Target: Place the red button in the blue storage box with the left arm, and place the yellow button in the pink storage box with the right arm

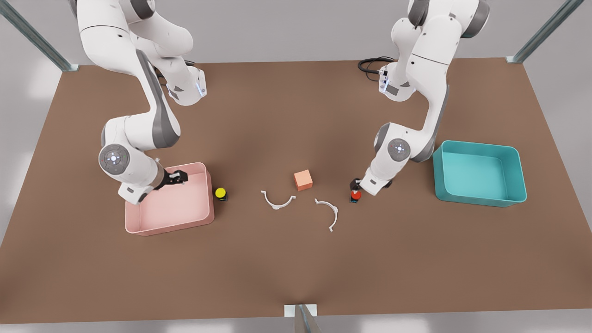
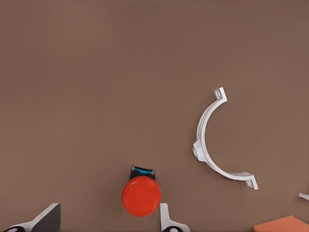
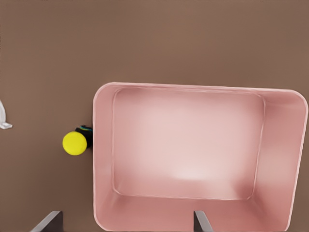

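Note:
The red button (image 1: pixel 355 196) (image 2: pixel 141 195) stands on the brown table, right of centre in the front view. My left gripper (image 1: pixel 356 186) (image 2: pixel 108 220) hovers just over it, open; the red cap sits between the fingers, close to one fingertip (image 2: pixel 166 217). The blue storage box (image 1: pixel 481 196) lies further toward the front view's right. The yellow button (image 1: pixel 221 193) (image 3: pixel 75 142) stands on the table just outside the pink storage box (image 1: pixel 171 226) (image 3: pixel 104 159), against its wall. My right gripper (image 1: pixel 178 177) (image 3: pixel 124 222) hangs open above the pink box's interior, holding nothing.
A salmon-orange cube (image 1: pixel 303 180) (image 2: pixel 285 224) sits mid-table. Two white curved clips (image 1: pixel 277 201) (image 1: pixel 328 212) lie in front of it, one of them a white clip (image 2: pixel 207 145) near the red button. A black cable (image 1: pixel 370 64) coils at the back edge.

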Robot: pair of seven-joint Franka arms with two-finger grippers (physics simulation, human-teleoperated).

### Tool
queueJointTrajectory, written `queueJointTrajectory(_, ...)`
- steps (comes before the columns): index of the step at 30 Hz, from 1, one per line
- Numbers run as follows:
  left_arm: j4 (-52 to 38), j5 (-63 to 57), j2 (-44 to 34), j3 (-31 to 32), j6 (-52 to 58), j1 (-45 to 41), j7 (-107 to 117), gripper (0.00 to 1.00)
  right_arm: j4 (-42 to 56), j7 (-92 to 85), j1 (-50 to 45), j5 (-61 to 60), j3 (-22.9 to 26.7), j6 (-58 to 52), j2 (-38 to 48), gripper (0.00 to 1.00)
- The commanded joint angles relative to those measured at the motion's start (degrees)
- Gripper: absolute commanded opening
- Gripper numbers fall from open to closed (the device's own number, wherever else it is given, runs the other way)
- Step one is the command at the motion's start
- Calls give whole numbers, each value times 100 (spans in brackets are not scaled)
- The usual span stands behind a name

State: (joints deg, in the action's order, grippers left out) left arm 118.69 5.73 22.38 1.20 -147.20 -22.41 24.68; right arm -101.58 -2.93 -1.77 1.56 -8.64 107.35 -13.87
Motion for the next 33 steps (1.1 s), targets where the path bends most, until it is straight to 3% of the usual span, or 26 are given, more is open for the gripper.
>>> queueJointTrajectory(1, -4, -11, 100, 3, -810, -35, 1601, 100, -2, -2475, 1, 11, -6, 681, -72, 100)
queueJointTrajectory(11, 224, -37, 522, 3, -995, -202, 1601, 100, 7, -7450, -16, 160, -111, 1508, -406, 100)
queueJointTrajectory(19, 304, -37, 495, 3, -1074, -343, 1610, 100, 472, -10966, -271, 169, -173, 1236, -880, 100)
queueJointTrajectory(20, 295, -37, 513, -6, -1074, -343, 1584, 97, 481, -11150, -271, 195, -173, 1227, -942, 100)
queueJointTrajectory(21, 295, -46, 513, -6, -1074, -343, 1584, 84, 481, -11186, -306, 336, -173, 1244, -1003, 100)
queueJointTrajectory(22, 295, -46, 513, -6, -1074, -334, 1549, 78, 481, -11212, -341, 424, -181, 1288, -1056, 100)
queueJointTrajectory(24, 295, -54, 522, -6, -1074, -325, 1531, 70, 481, -11440, -482, 415, -173, 1227, -1162, 100)
queueJointTrajectory(30, 145, -63, 574, -15, -1074, -325, 1522, 68, 455, -11379, -711, 362, -173, 1411, -1416, 100)
queueJointTrajectory(33, 93, -63, 636, -15, -1074, -325, 1522, 64, 420, -10386, -807, 362, -173, 1394, -1460, 100)
